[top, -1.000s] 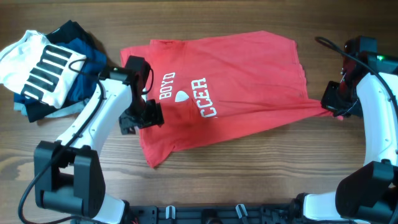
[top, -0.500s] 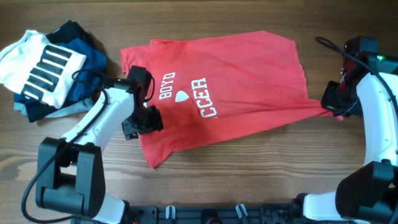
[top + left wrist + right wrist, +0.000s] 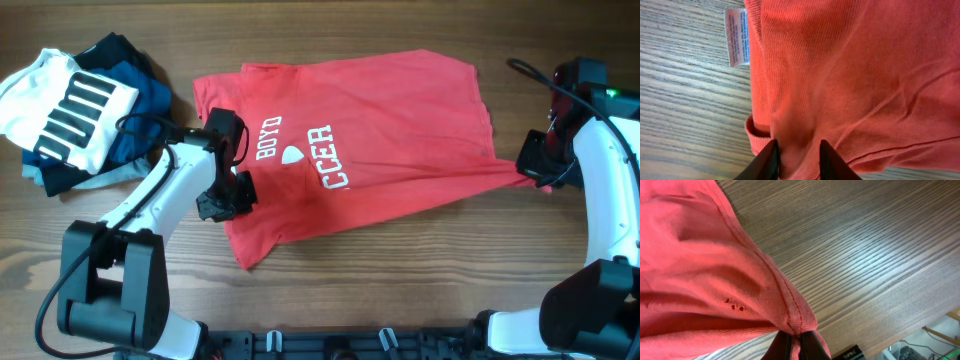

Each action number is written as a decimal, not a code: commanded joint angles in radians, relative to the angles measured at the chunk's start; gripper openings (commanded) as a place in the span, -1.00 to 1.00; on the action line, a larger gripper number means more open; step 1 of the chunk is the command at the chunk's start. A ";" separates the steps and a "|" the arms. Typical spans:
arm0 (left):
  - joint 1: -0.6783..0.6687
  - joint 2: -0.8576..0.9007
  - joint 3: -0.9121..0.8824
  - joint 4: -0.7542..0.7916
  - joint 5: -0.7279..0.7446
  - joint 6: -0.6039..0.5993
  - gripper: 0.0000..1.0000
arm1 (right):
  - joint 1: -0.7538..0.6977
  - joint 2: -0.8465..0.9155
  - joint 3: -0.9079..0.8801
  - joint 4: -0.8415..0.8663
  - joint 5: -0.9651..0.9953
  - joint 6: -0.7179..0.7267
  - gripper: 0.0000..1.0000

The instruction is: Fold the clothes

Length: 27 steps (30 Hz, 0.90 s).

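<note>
The table (image 3: pixel 400 290) looks the same as a second ago. The shirt (image 3: pixel 390 120) lies spread across the middle, print side up and not yet folded, with its right corner drawn out in a taut point toward my right arm. None of its outline has shifted over the last second. The pile (image 3: pixel 75 110) of other clothes at the far left is untouched.

The only real change is on my left side. The left gripper (image 3: pixel 224 196) has come down lower over the shirt's left edge and closed partway, and it has barely moved in the last half second. Because it is still partly open, I judge that it has no firm hold yet. In the wrist view its fingers stand apart, with a raised ridge of red cloth between them, the rolled hem (image 3: pixel 756 136) just beside and the care label (image 3: pixel 736 37) flat on the wood further off.

The right gripper (image 3: pixel 794 347) has not moved, its fingers pressed together on the corner seam.

So one end is anchored and the other is lined up. I expect a pinch on the left next, and only then can a fold begin.
</note>
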 commanded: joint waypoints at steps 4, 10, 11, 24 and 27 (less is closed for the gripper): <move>-0.002 0.000 -0.015 -0.001 -0.006 -0.003 -0.14 | -0.005 -0.006 -0.004 0.002 0.031 0.016 -0.91; -0.002 0.000 -0.045 0.021 -0.005 -0.023 -0.14 | -0.005 -0.006 -0.004 0.003 0.031 0.016 -0.91; -0.002 0.000 -0.046 0.023 -0.005 -0.023 -0.17 | -0.005 -0.006 -0.004 0.003 0.031 0.016 -0.91; -0.002 -0.055 0.050 -0.032 0.065 0.016 -0.92 | -0.005 -0.006 -0.004 0.003 0.031 0.016 -0.91; 0.000 -0.135 0.151 -0.082 0.048 0.035 -0.92 | -0.005 -0.006 -0.004 0.003 0.031 0.016 -0.91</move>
